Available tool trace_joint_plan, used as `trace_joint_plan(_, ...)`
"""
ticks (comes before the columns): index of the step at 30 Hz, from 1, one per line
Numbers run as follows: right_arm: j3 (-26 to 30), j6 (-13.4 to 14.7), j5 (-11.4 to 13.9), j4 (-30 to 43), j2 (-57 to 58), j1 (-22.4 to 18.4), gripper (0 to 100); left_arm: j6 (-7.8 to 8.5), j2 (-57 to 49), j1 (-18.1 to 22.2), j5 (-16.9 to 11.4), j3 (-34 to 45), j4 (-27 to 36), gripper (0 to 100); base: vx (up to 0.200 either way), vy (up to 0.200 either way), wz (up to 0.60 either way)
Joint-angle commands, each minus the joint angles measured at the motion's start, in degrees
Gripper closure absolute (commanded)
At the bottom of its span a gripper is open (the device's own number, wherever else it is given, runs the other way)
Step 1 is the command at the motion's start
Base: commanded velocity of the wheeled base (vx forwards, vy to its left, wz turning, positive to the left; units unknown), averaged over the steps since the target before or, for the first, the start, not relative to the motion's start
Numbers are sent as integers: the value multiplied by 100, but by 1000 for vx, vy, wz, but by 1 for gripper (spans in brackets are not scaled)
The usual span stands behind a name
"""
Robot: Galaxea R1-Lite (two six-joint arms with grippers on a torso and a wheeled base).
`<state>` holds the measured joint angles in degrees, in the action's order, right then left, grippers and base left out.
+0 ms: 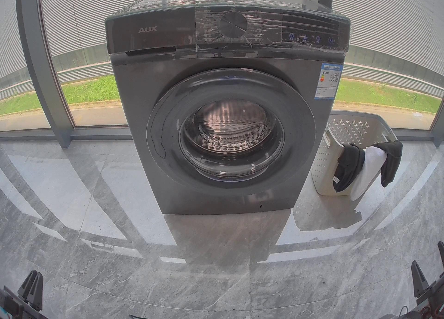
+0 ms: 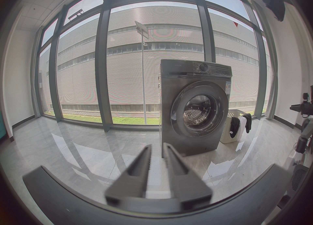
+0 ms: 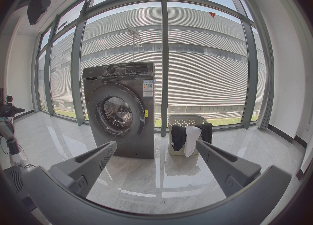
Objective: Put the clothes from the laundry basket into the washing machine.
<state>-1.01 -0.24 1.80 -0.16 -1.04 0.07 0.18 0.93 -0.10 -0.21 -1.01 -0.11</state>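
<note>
Washing machine [image 1: 229, 116], grey and front-loading, stands on the polished grey floor [image 1: 222, 260] with its back toward a wall of tall windows [image 1: 88, 33]; its round door [image 1: 231, 137] sits flush against the front panel, and the steel drum is visible through the glass. Just beside the machine, on the robot's right, stands the white laundry basket [image 1: 323, 167], with its near rim facing the open floor. Three clothes hang over that rim and partly down the outer wall: a black garment [image 1: 348, 167], a white garment [image 1: 367, 172] in the middle and a second black garment [image 1: 393, 160] at the far right corner. A wide stretch of floor lies between the robot and both the machine front and the basket, and floor also runs along the machine's left side to the window frame. The left gripper [image 2: 157, 147] is low at the near left edge of the head view, well apart from the machine, with its fingers pressed almost together so that a thin slit remains. The right gripper [image 3: 156, 143] is low at the near right edge, well apart from the basket, with its fingers spread wide and nothing between them.
</note>
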Motion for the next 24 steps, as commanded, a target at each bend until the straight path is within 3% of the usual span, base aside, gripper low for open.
trace_joint_plan(1, 101, -2, 4, -2, 104, 1, 0, -9, -93, 1, 12, 101, -7, 0, 0, 0, 0)
trace_joint_plan(24, 101, -2, -5, -2, 104, 1, 0, -9, -93, -8, -6, 101, -7, 0, 0, 0, 0)
